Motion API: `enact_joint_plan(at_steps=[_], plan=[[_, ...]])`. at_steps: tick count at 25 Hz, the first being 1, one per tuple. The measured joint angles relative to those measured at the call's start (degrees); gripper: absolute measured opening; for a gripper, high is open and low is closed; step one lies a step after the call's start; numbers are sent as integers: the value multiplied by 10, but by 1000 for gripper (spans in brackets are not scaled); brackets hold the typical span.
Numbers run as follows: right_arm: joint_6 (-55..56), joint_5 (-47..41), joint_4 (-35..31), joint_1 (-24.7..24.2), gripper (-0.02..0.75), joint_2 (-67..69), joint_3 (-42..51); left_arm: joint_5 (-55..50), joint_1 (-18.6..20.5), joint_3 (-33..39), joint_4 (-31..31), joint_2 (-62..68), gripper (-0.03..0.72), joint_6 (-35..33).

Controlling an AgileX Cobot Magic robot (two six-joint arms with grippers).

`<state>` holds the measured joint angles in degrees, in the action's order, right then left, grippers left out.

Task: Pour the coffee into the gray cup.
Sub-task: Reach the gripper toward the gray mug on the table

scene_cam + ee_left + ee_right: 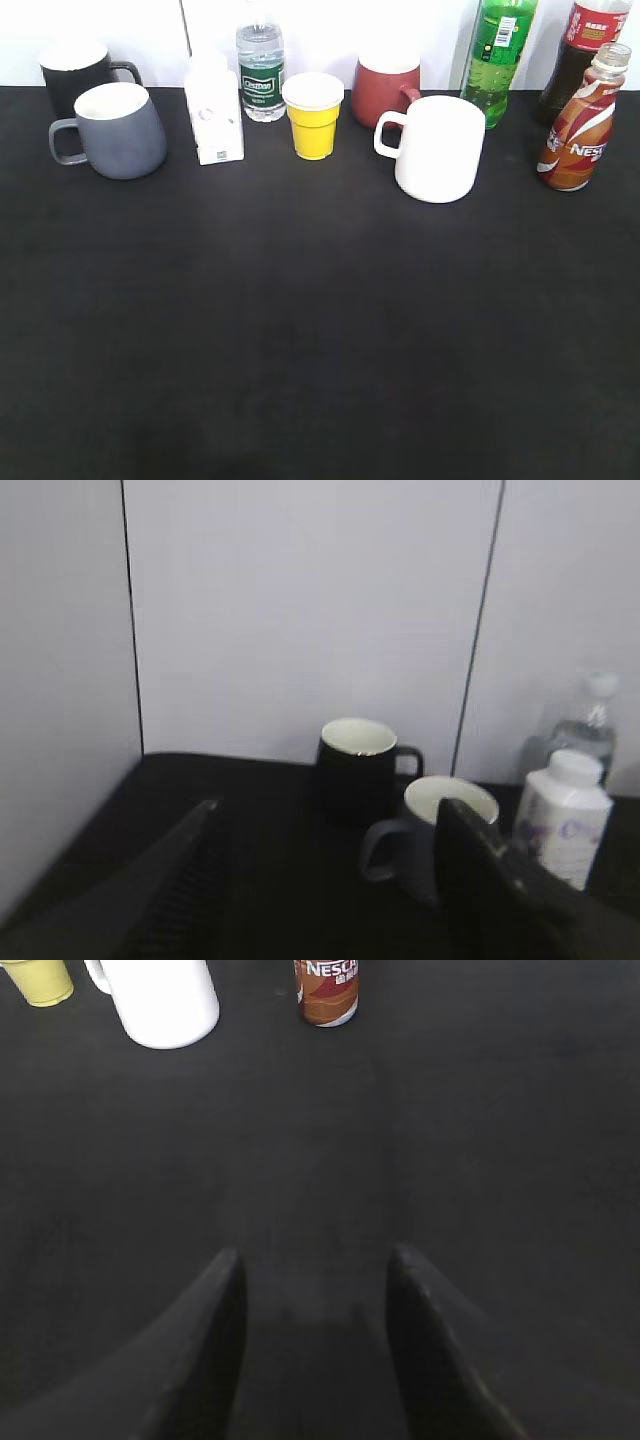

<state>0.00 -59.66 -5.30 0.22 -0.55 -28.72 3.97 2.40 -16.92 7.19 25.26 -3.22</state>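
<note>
Both tools gape, empty — gray cup squat, white-lined, handle left.

Black table. Gray cup with white inside, black mug behind. Yellow paper cup, white mug, dark red mug. Brown-and-red coffee bottle (white lettering). Green bottle, white carton.
</note>
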Motion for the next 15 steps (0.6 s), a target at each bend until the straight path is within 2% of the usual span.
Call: enact_joint_plan(at_steps=[4, 8, 10, 13, 15], plan=[[0, 0, 0, 0, 371, 0, 0, 123, 0, 10, -12, 163, 486, 0], [0, 0, -3, 0, 371, 0, 0, 313, 0, 10, -82, 400, 486, 6], [0, 0, -3, 0, 371, 0, 0, 418, 0, 9, -108, 520, 486, 40], [0, 0, -3, 0, 371, 7, 0, 499, 0, -31, -182, 646, 486, 46], [0, 0, -2, 0, 371, 23, 0, 510, 0, -93, -189, 718, 486, 46]])
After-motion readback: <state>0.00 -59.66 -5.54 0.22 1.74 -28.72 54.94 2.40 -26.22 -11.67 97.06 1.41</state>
